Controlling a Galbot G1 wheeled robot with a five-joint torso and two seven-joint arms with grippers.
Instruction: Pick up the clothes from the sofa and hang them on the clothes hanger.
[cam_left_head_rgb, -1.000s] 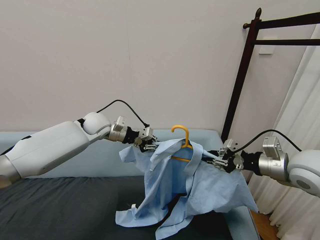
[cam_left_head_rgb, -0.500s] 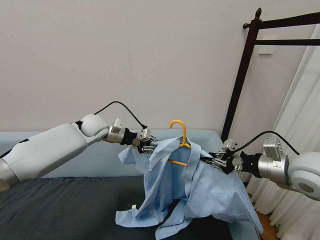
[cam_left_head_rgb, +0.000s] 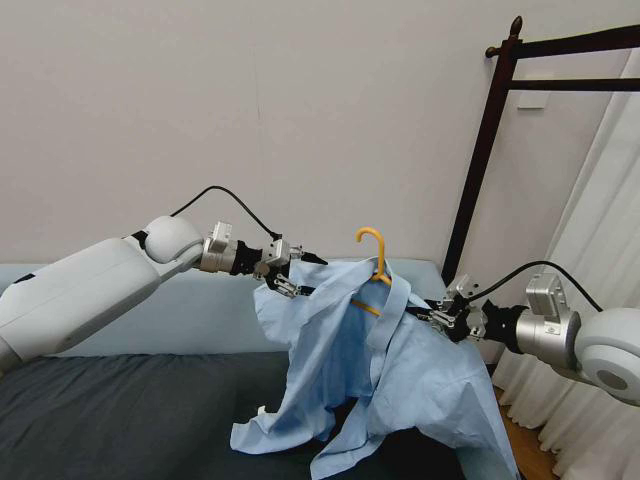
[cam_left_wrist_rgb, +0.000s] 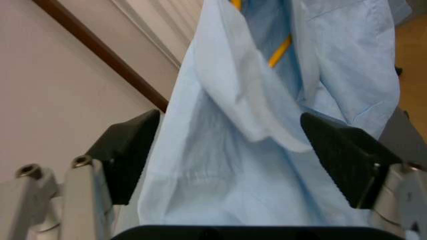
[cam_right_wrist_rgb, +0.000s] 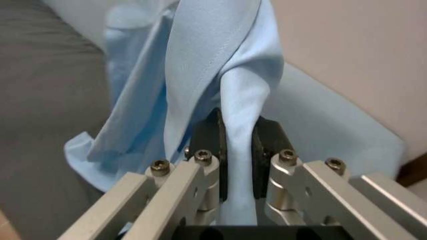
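Note:
A light blue shirt (cam_left_head_rgb: 380, 370) hangs on a yellow hanger (cam_left_head_rgb: 375, 262) above the sofa, its lower part trailing onto the seat. My left gripper (cam_left_head_rgb: 298, 272) is at the shirt's left shoulder. In the left wrist view its fingers (cam_left_wrist_rgb: 127, 155) stand wide apart, open, with the shirt (cam_left_wrist_rgb: 233, 165) and the hanger (cam_left_wrist_rgb: 280, 50) between and beyond them. My right gripper (cam_left_head_rgb: 437, 318) is at the shirt's right shoulder, shut on a fold of the shirt (cam_right_wrist_rgb: 213, 60), which is pinched between its pads (cam_right_wrist_rgb: 212, 150).
A dark wooden clothes rack (cam_left_head_rgb: 480, 170) stands at the right, its top bar well above the hanger. White curtains (cam_left_head_rgb: 610, 200) hang beyond it. The sofa has a dark seat (cam_left_head_rgb: 130, 420) and a pale blue back (cam_left_head_rgb: 200, 320) against the wall.
The left arm has lifted and the hanger with the shirt's collar has shifted right and slightly up. The right gripper has stayed almost in place with the fabric in it.

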